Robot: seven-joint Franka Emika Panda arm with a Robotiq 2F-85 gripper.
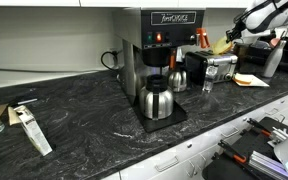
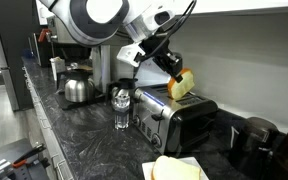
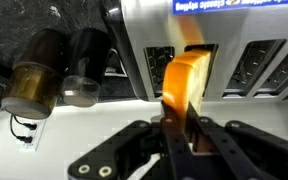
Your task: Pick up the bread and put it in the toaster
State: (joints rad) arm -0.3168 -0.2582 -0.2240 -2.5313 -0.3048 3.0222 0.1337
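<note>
My gripper (image 3: 181, 125) is shut on the bread (image 3: 184, 78), a thin tan-yellow slice held upright by its edge. In the wrist view the slice hangs right over a slot of the chrome toaster (image 3: 249, 25). In an exterior view the bread (image 2: 182, 84) is held just above the toaster (image 2: 174, 118), tilted, with the gripper (image 2: 170, 67) at its upper edge. In an exterior view the gripper (image 1: 230, 36) holds the bread (image 1: 222, 45) above the toaster (image 1: 218, 67) at the far end of the counter.
A glass shaker (image 2: 122, 107) stands next to the toaster. Steel carafes (image 2: 78, 88) and the tall coffee machine (image 1: 156, 50) stand further along. Another slice of bread on a plate (image 2: 176, 169) lies at the counter's front. Two dark jars (image 3: 49, 68) stand beside the toaster.
</note>
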